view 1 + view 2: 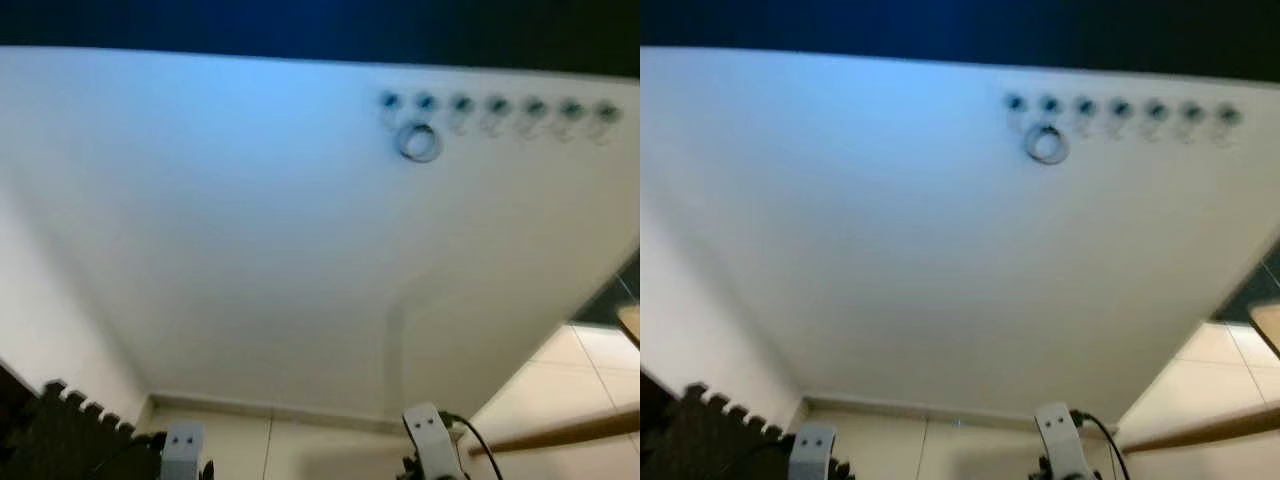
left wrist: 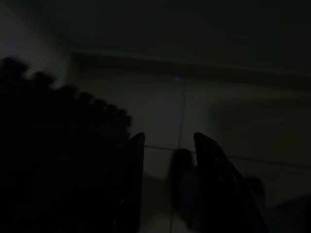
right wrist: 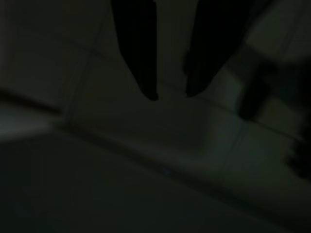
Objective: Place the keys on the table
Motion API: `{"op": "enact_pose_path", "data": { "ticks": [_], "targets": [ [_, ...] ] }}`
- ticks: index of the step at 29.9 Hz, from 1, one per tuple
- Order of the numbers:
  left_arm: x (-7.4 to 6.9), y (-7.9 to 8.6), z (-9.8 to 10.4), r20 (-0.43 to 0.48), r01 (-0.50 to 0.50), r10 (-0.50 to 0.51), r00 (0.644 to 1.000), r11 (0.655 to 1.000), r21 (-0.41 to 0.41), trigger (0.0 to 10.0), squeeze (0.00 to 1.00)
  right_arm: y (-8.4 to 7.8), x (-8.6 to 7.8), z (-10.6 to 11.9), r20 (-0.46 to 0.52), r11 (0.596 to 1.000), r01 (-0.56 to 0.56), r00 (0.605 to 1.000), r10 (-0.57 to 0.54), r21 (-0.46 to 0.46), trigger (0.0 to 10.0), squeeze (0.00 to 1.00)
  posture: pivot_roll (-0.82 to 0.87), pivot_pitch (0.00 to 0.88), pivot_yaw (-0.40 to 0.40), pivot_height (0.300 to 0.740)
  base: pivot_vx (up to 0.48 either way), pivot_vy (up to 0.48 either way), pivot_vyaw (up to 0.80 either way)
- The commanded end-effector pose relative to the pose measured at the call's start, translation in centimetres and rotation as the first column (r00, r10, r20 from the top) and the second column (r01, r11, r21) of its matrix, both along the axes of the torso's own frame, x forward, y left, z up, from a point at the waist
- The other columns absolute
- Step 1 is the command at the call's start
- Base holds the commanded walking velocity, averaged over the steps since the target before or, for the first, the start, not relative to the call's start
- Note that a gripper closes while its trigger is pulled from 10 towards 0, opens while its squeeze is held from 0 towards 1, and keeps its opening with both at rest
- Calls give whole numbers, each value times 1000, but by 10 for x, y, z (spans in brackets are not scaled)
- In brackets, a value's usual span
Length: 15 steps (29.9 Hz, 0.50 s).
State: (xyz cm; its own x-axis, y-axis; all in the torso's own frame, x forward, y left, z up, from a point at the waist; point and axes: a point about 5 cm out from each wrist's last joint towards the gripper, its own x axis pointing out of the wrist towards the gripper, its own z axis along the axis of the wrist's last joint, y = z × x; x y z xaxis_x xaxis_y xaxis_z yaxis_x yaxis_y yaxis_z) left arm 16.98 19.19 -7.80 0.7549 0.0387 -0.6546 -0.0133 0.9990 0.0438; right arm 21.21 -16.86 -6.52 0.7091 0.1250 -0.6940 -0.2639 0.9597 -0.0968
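We face a white wall with a row of 7 hooks; a key ring hangs from the 2nd—unfetched, so we judge the task barely begun. Left end effector and right end effector hang over the tiled floor, fingers apart, empty. A dark foam mat lies left—nothing blocks the reach.
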Motion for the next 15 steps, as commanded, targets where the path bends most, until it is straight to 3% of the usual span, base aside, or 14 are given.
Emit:
{"op": "enact_pose_path", "data": {
  "ticks": [1,2,15],
  "targets": [
    [-2,-3,-2,-18,17,-17,1000,1000,3,10000,0,-8,-11,-6,-38,1000,24,999,-24,-11,10000,0,58,76,-41,740,0,0,800],
    [-2,-3,-2,-20,19,-19,1000,1000,6,10000,0,-8,-10,-6,-33,1000,24,999,-25,-15,10000,0,58,75,-41,740,0,0,800],
    [2,-8,0,-7,87,-87,996,996,30,10000,0,-10,-10,-5,-28,998,68,997,-68,-1,10000,0,53,66,-32,740,0,0,0]
  ]
}}
